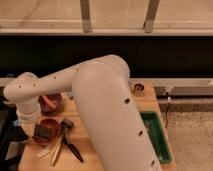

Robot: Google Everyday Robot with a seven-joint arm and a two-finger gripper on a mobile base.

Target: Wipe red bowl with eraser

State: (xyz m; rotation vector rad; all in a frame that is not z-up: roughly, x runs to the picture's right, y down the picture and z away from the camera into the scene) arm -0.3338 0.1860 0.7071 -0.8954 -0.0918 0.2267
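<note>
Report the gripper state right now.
Gripper: at the red bowl; open or shut cannot be told.

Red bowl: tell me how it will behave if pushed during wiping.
The round, smooth orange-red bowl will probably slide on the wooden table, since nothing visibly braces it. Its low, wide shape seems unlikely to tip. The tool hangs over its left side.
</note>
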